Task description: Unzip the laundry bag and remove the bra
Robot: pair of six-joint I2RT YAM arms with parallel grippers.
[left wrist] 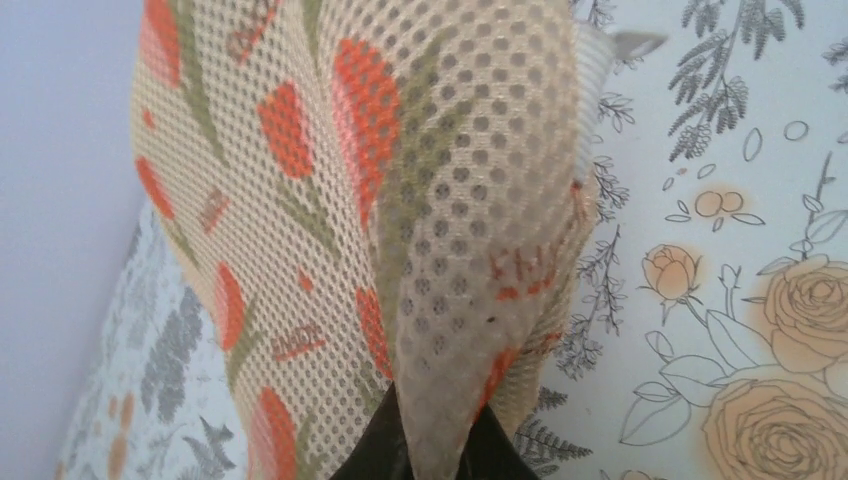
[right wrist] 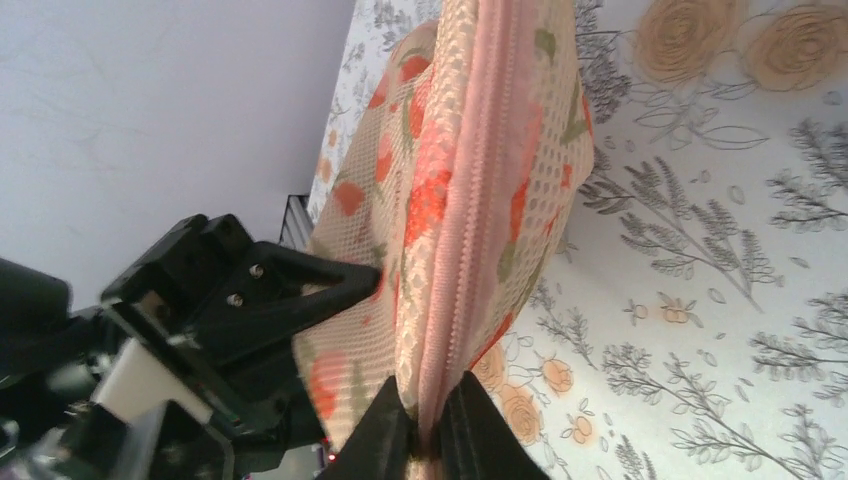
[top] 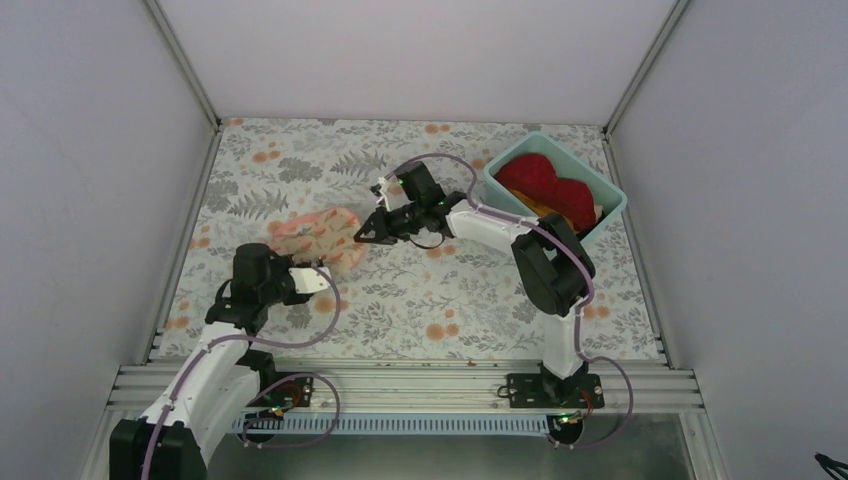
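The laundry bag (top: 310,232), peach-pink mesh with red-orange flowers, lies left of the table's middle, held at both ends. My left gripper (top: 322,265) is at its near edge; in the left wrist view a fold of the laundry bag's mesh (left wrist: 350,200) is pinched by my left gripper (left wrist: 435,452). My right gripper (top: 360,232) is at the bag's right end, and in the right wrist view my right gripper (right wrist: 430,430) is shut on the pink zipper seam (right wrist: 470,200). The zipper looks closed along the length I see. The bra is in the teal tub.
A teal tub (top: 610,200) with red and orange cloth stands at the back right, close behind the right arm. The left arm's black fingers (right wrist: 300,290) press into the bag's side in the right wrist view. Grey walls enclose the floral table (top: 450,300).
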